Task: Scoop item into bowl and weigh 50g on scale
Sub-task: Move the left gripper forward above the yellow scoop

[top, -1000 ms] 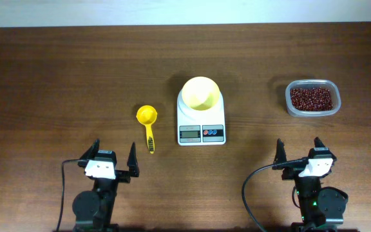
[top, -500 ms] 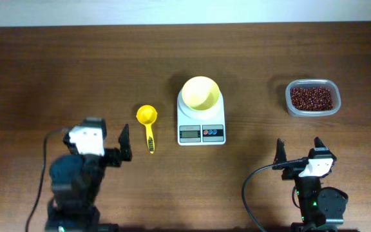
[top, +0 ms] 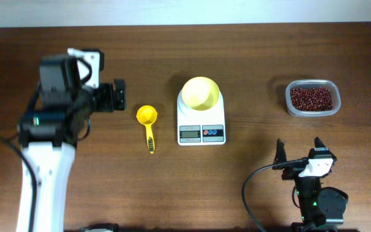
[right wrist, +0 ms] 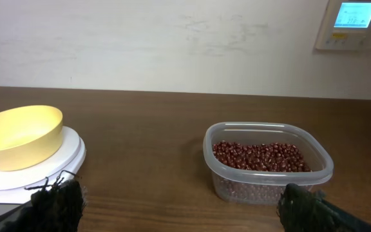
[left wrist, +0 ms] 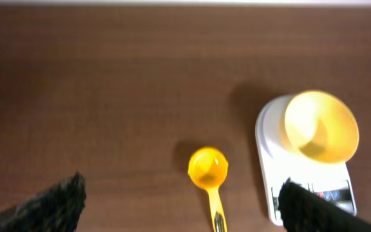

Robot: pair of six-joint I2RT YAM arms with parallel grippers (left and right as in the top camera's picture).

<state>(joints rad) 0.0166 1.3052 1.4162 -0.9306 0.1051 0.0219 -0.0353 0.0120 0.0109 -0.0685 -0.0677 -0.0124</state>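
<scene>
The pale yellow bowl (top: 201, 93) sits empty on the white scale (top: 201, 133) at mid-table. The reddish-brown beans (top: 312, 98) fill a clear container (top: 291, 106) at the right. A bright yellow scoop (top: 148, 122) lies left of the scale, handle toward the front. My left gripper (top: 118, 96) hangs open above the table, left of the scoop, holding nothing. In the left wrist view the scoop (left wrist: 208, 169) lies between its spread fingers (left wrist: 50, 206). My right gripper (top: 298, 147) rests open near the front edge, facing the beans (right wrist: 263, 156) and the bowl (right wrist: 18, 135).
The brown wooden table (top: 250, 58) ends at a pale wall at the back. A wall panel (right wrist: 353, 22) shows in the right wrist view. Black cables trail from both arm bases at the table's front edge.
My left arm has lifted from its rest at the front edge and swung back and up, its gripper now left of the scoop. The right arm has not moved.
</scene>
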